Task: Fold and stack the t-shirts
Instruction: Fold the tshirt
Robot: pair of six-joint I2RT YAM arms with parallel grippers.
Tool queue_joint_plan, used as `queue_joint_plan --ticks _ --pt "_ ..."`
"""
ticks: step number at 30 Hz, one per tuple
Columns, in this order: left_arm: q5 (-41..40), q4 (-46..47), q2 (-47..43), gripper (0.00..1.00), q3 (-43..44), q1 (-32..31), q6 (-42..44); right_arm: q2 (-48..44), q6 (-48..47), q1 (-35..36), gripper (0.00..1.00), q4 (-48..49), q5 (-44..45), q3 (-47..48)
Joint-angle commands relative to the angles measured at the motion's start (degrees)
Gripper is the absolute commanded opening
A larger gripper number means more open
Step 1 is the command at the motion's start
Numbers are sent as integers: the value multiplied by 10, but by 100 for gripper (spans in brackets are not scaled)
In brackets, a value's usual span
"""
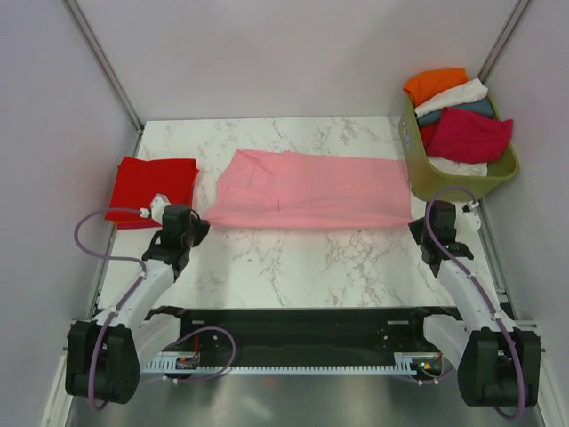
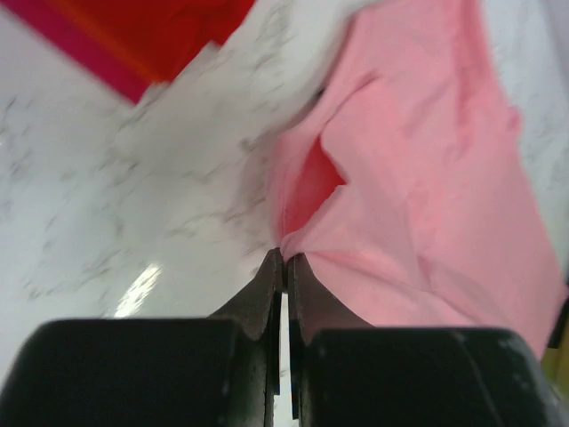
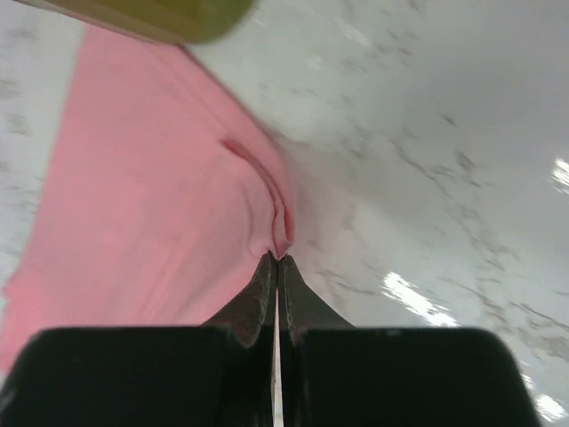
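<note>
A pale pink t-shirt (image 1: 307, 189) lies spread across the middle of the marble table, folded into a long band. My left gripper (image 1: 197, 222) is shut on its near left corner; in the left wrist view the cloth (image 2: 418, 196) bunches right at the gripper (image 2: 284, 256). At the shirt's near right corner my right gripper (image 1: 418, 227) is shut too, a pinch of pink cloth (image 3: 160, 205) caught at the gripper (image 3: 277, 258). A folded bright red t-shirt (image 1: 153, 189) rests at the left edge of the table.
An olive-green basket (image 1: 462, 182) stands at the back right corner, piled with orange (image 1: 436, 84), white, teal and crimson (image 1: 471, 135) shirts. Its rim (image 3: 151, 18) shows at the top of the right wrist view. Pale walls close in both sides.
</note>
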Motion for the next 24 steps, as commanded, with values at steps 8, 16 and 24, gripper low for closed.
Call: queue_joint_plan --ticks 8,16,24 --pt "-7 -37 -114 45 -146 3 -58 -115 30 -3 51 -76 38 -118" --pt "-13 -96 -213 50 -76 2 17 -109 -99 -2 52 -75 29 -52" --pt "54 -58 -118 66 26 2 135 27 -167 -2 49 -50 -1 40"
